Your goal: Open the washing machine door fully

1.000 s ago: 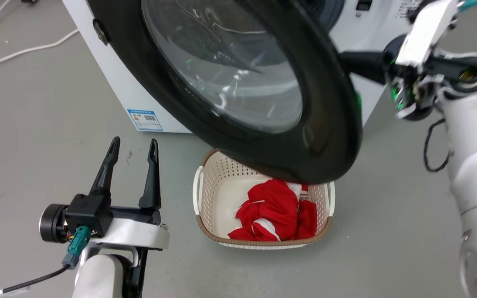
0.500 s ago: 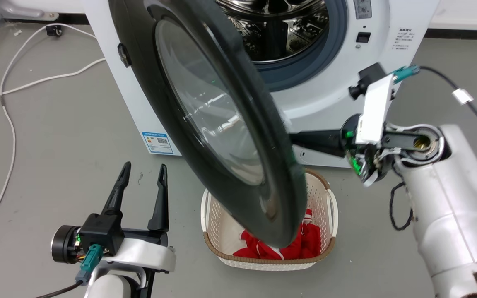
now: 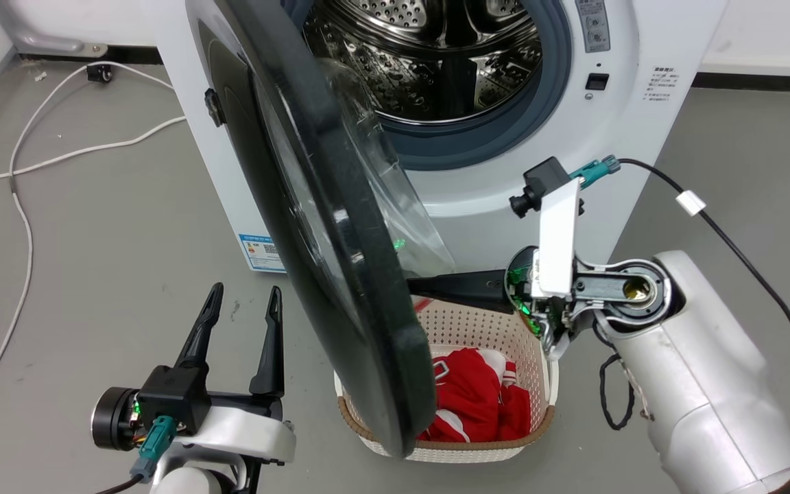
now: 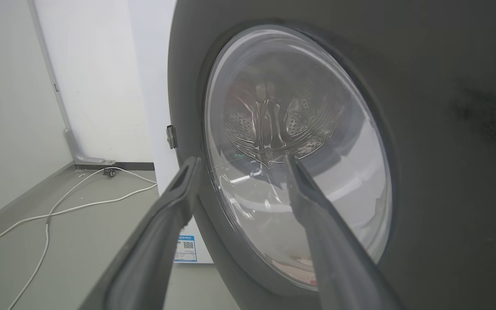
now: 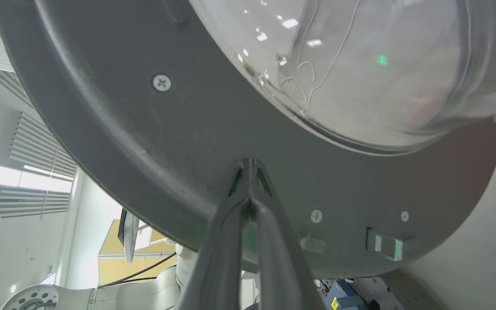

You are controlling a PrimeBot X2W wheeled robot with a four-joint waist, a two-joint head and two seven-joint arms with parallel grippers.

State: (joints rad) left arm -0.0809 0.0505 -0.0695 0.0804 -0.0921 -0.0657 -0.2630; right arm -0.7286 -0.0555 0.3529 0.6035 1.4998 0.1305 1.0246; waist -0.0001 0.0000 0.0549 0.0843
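The white washing machine (image 3: pixel 614 137) stands ahead with its steel drum (image 3: pixel 436 62) exposed. The washing machine door (image 3: pixel 326 226), a black disc with a clear glass bowl, stands swung out nearly edge-on to the head view. My right gripper (image 3: pixel 415 283) is shut, its fingers pointing left, tips against the door's inner face below the glass bowl (image 5: pixel 360 64). In the right wrist view the right gripper (image 5: pixel 250 161) has its tips together on the grey inner rim of the door (image 5: pixel 144 129). My left gripper (image 3: pixel 241 302) is open at the lower left, outside the door (image 4: pixel 446 129), holding nothing.
A cream perforated basket (image 3: pixel 477 322) with red cloth (image 3: pixel 470 398) sits on the floor below the door's lower edge. White cables (image 3: pixel 18 185) trail over the grey floor at the left. A black cable (image 3: pixel 745 233) runs from my right wrist.
The door has swung further out from the machine, from facing the camera to nearly edge-on, with my right gripper following against its inner side. The head camera has shifted. The left gripper stays open.
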